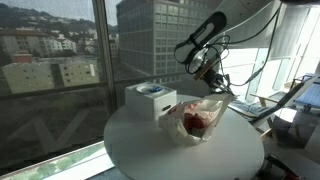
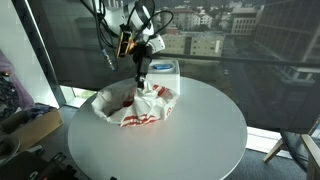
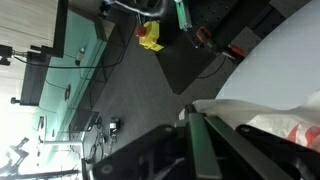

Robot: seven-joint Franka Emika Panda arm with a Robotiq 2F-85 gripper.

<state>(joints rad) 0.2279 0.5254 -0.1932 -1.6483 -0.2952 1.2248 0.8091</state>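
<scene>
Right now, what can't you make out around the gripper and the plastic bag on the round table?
Red contents: blurred by crumpled plastic, unidentifiable.
White box: blue top too small to read.
Wrist view: bag cut off by the right edge.

You have a crumpled, translucent plastic bag (image 2: 130,108) with red showing through it. It lies slumped on the round white table (image 2: 200,135), just beside a white box (image 2: 165,70).
</scene>
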